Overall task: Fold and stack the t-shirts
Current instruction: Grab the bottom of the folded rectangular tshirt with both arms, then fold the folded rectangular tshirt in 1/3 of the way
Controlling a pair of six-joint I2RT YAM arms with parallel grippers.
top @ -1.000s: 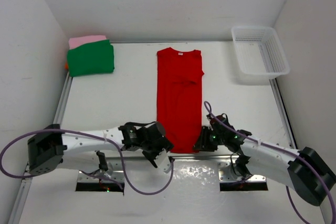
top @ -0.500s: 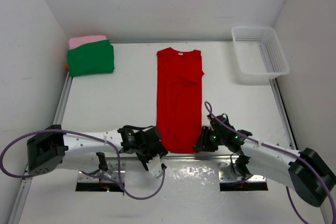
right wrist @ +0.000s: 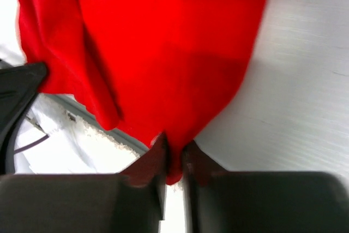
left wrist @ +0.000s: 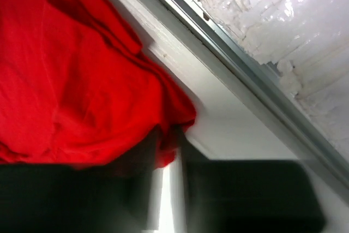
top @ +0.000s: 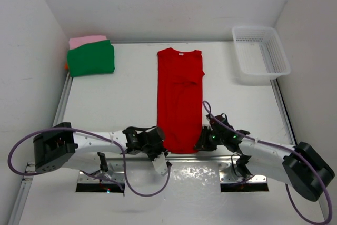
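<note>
Your left claw (top: pixel 159 150) is clamped on the near-left hem corner of the red t-shirt (top: pixel 180 98), and your right claw (top: pixel 202 144) on its near-right corner. The shirt lies lengthwise mid-counter (top: pixel 121 98). The folded green t-shirt (top: pixel 91 59) rests on the pink t-shirt (top: pixel 87 40) at the far left.

Red t-shirt (top: pixel 179 104): soft matt cloth, lightly creased. Table (top: pixel 126 98): smooth matt white surface. Basket (top: pixel 260 51): white plastic mesh, faintly glossy
</note>
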